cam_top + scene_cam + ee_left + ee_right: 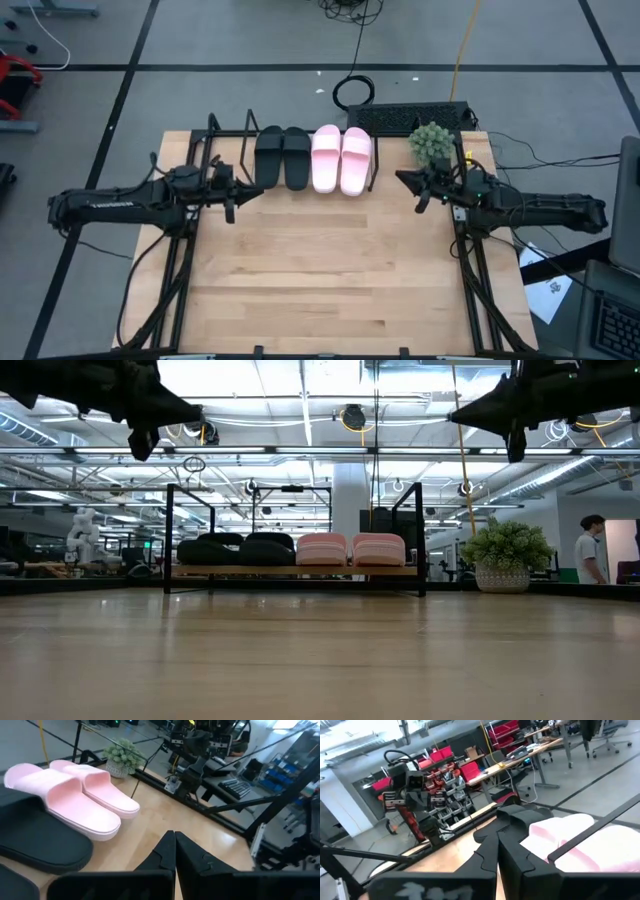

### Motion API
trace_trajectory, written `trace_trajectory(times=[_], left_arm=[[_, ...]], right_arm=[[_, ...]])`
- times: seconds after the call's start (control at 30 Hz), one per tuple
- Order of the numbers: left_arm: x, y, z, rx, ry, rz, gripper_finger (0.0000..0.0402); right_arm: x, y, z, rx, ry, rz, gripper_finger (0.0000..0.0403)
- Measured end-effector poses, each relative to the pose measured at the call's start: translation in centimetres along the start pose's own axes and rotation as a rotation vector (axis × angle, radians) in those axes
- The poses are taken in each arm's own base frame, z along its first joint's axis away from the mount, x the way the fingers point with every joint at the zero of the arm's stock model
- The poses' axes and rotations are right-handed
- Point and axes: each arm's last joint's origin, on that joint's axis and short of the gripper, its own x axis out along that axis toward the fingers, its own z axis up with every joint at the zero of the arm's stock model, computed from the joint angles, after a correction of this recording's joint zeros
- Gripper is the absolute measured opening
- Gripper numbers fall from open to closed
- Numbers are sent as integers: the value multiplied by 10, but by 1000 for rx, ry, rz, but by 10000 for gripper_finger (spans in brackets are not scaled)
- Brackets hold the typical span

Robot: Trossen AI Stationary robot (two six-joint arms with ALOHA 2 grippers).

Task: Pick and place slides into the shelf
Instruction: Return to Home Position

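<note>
Two black slides and two pale pink slides rest side by side, soles down, on the shelf at the table's far middle; the low view shows them in a row on the shelf's board. My left gripper hangs shut above the table, left of the shelf, holding nothing. My right gripper hangs shut above the table, right of the shelf, also holding nothing. In the left wrist view the pink slides and a black slide lie beyond my shut fingers.
A potted green plant stands at the table's far right, close to my right gripper. A dark box lies behind the table. The wooden tabletop stretches between the arms. A person stands far off in the room.
</note>
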Motion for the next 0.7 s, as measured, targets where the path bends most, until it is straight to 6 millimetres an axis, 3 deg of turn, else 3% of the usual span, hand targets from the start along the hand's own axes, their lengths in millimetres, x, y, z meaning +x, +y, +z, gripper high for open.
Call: trace_trajectory(times=[0.17, 0.3, 0.5, 0.6, 0.7], left_arm=[[0, 1, 0, 80, -24, 59, 0], [4, 9, 2, 93, -2, 54, 0], [16, 18, 8, 86, -49, -22, 0], [21, 21, 1, 99, -127, -98, 0], [22, 30, -18, 7, -113, -90, 0]], right_arm=[[0, -6, 1, -48, -4, -63, 0], [-2, -15, -7, -32, 96, -113, 0], [-1, -16, -6, -75, 102, 29, 0], [-3, -19, -8, -93, 111, 43, 0], [-5, -21, -9, -86, 109, 61, 0]])
